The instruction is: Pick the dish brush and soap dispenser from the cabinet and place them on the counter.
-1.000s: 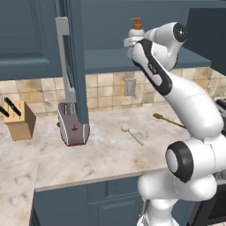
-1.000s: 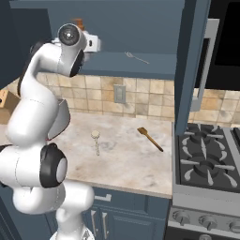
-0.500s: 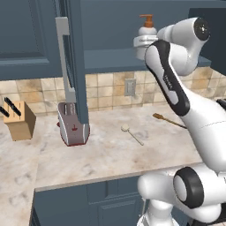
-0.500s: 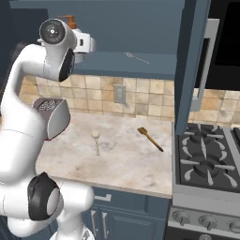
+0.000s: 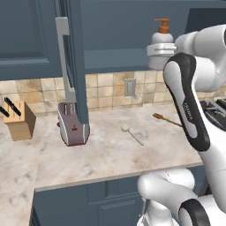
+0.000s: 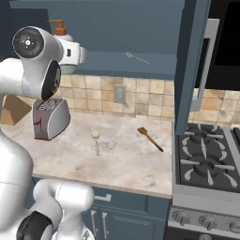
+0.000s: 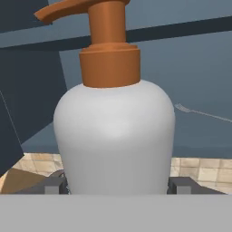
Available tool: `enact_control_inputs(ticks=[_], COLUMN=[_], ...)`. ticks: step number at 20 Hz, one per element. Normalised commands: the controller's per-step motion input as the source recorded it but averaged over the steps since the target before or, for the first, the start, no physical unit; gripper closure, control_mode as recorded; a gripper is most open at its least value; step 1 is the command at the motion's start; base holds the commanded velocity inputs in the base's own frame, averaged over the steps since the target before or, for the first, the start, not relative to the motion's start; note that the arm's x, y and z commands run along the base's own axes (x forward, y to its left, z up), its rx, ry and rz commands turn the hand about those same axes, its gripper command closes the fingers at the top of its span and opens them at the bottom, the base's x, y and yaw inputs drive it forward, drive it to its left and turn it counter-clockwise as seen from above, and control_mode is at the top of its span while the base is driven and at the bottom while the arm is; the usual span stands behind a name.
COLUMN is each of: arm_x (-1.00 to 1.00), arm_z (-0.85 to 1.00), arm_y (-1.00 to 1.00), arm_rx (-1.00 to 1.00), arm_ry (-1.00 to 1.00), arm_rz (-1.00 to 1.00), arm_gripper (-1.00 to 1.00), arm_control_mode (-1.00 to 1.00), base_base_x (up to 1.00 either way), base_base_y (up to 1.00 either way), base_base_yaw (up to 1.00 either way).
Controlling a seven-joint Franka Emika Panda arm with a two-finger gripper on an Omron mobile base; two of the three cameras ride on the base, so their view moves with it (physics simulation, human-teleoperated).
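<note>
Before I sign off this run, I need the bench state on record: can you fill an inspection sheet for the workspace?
Surface: counter, beige marbled stone, no spills seen.
Job's things: brush lies flat on the counter; dispenser is upright, up at the cabinet, whose doors are open.
Clutter: toaster, knife block and spatula on the counter; thin fork in the cabinet.
Grippers: gripper is shut on the dispenser, a finger on each side of its body.
Cables: nothing seen.
Surroundings: stove beside the counter, outlet on the tiled wall.
</note>
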Motion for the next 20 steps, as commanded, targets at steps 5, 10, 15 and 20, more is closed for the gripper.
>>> enact_control_inputs(ticks=[5, 10, 15, 20], arm_x=[-1.0, -0.68, -0.59, -0.47], arm_z=[-0.02, -0.3, -0.62, -0.84], arm_y=[-0.04, -0.01, 0.0, 0.03], arm_rx=[0.02, 0.0, -0.01, -0.01], arm_ry=[0.0, 0.0, 0.0, -0.03], arm_rz=[-0.05, -0.05, -0.05, -0.04], arm_gripper=[1.0, 1.0, 1.0, 1.0], arm_control_mode=[-1.0, -1.0, -1.0, -1.0], base_base_x=[0.0, 0.0, 0.0, 0.0], base_base_y=[0.0, 0.0, 0.0, 0.0], base_base_yaw=[0.0, 0.0, 0.0, 0.0])
